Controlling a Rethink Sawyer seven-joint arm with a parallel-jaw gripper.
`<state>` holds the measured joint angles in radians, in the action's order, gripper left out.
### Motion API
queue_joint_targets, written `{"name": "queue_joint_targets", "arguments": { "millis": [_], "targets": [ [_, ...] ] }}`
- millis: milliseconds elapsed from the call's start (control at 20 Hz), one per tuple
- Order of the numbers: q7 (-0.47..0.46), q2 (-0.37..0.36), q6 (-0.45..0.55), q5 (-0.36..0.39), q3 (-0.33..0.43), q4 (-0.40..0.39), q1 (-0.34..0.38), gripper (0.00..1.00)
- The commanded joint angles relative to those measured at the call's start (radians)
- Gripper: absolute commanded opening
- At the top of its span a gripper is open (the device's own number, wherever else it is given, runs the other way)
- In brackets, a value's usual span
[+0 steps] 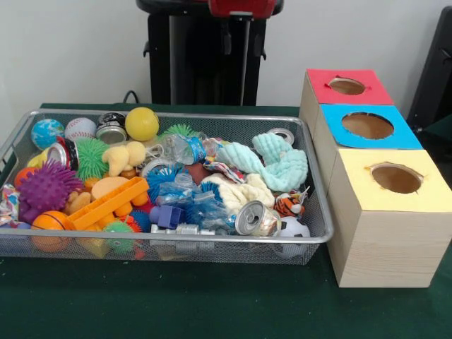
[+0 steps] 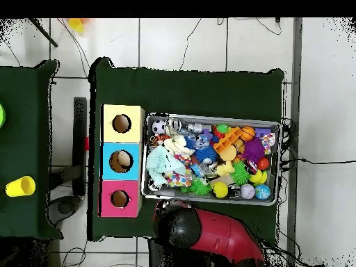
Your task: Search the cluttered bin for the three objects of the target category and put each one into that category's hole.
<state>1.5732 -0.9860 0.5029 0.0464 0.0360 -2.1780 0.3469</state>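
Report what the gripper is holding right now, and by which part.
Cannot be told: the gripper itself shows in neither view, only the drawn-back arm beside the bin. The tiger plush lies loose in the bin.

- Purple spiky rubber ball (image 1: 46, 187) at the tray's nine o'clock.
- Smooth yellow ball (image 1: 142, 123) at eleven o'clock.
- Mint terry cloth (image 1: 281, 164) at two o'clock.
- Yellow plastic cup (image 2: 20, 186) on the neighbouring green surface (image 2: 28, 104).

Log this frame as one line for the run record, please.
arm: drawn back | gripper: not visible, state unknown | bin: cluttered | yellow plush, tiger plush: in bin | red box hole: looks empty
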Motion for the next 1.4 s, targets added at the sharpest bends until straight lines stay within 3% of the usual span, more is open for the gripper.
{"name": "queue_joint_targets", "arguments": {
  "millis": [50,200,400,650,850,1100,1400],
  "targets": [
    [-0.112,0.059,-0.074,0.071,0.158,0.062,0.163,1.00],
    [-0.137,0.055,-0.114,0.095,0.207,0.024,0.265,1.00],
    [-0.103,0.076,-0.159,0.157,0.200,-0.015,0.353,1.00],
    [-0.107,0.196,-0.220,0.285,0.202,0.064,0.458,1.00],
    [-0.089,0.304,-0.222,0.389,0.150,0.184,0.468,1.00],
    [-0.055,0.387,-0.213,0.444,0.163,0.236,0.499,1.00],
    [0.022,0.529,-0.298,0.504,0.127,0.312,0.497,1.00]
  ]
}}
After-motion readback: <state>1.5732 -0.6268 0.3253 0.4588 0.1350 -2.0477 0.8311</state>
